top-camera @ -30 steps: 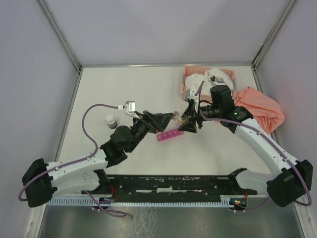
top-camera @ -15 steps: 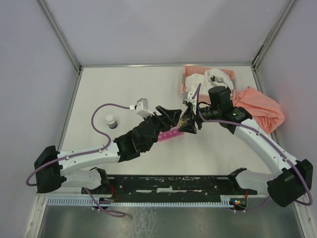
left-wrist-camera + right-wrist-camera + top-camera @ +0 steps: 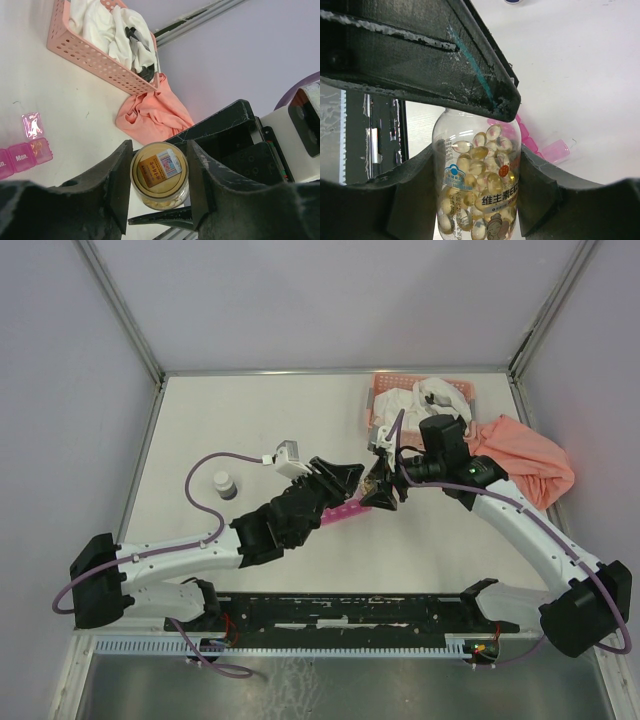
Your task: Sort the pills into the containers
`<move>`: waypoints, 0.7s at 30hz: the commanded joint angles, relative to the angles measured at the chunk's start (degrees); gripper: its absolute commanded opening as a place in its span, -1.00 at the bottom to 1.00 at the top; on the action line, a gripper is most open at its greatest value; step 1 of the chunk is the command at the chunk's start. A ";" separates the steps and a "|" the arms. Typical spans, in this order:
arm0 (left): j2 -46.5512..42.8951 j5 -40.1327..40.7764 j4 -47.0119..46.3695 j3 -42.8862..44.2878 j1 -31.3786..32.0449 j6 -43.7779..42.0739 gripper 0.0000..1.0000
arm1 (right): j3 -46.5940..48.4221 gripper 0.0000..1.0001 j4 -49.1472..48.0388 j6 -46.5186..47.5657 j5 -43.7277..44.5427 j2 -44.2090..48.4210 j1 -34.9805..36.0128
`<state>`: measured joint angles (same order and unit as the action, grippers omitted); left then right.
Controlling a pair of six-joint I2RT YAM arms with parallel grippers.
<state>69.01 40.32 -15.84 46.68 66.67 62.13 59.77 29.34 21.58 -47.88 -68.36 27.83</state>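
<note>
My right gripper (image 3: 477, 167) is shut on a clear bottle (image 3: 480, 185) full of yellow softgel pills and holds it above the table. The left gripper (image 3: 159, 167) stands over the bottle's gold cap (image 3: 159, 171), with a finger against each side of it. From above, the left gripper (image 3: 350, 478) and the right gripper (image 3: 383, 486) meet at the bottle (image 3: 371, 480). The containers, a slim magenta strip (image 3: 343, 512), lie on the table just below them. In the left wrist view the strip (image 3: 22, 157) has one lid (image 3: 32, 125) flipped open. Pink compartments (image 3: 530, 144) also show behind the bottle.
A salmon lattice basket (image 3: 382, 400) with white cloth in it stands at the back right. An orange cloth (image 3: 530, 465) lies beside it. A small bottle with a pale cap (image 3: 226, 484) stands at the left. The grey walls close in the table on three sides.
My left arm has reached forward and to the right up to the bottle, and its jaws have closed in on the cap. The right arm has barely moved.
</note>
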 commanded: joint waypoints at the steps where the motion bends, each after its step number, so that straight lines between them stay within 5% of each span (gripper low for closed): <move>1: -0.79 0.87 -0.97 1.97 0.16 1.65 -0.32 | 2.13 -0.94 -1.31 0.46 0.17 0.26 0.09; 5: -1.43 -0.71 -5.90 -0.15 0.13 -3.13 -0.92 | 2.35 -0.94 -1.31 -0.15 -1.17 0.00 0.06; 10: -3.56 -6.47 -18.93 -6.88 -0.32 -12.82 -0.95 | 2.73 -0.95 -1.85 -2.74 -4.95 -0.84 -0.18; 21: -5.67 -42.76 -43.19 -16.96 -12.25 -21.95 -0.95 | 2.65 -0.96 -4.13 -8.28 -10.98 -2.61 -0.90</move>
<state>64.01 15.66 -43.70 30.96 57.65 48.86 59.94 26.50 18.15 -54.83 -70.41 28.08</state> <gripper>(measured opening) 0.504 0.601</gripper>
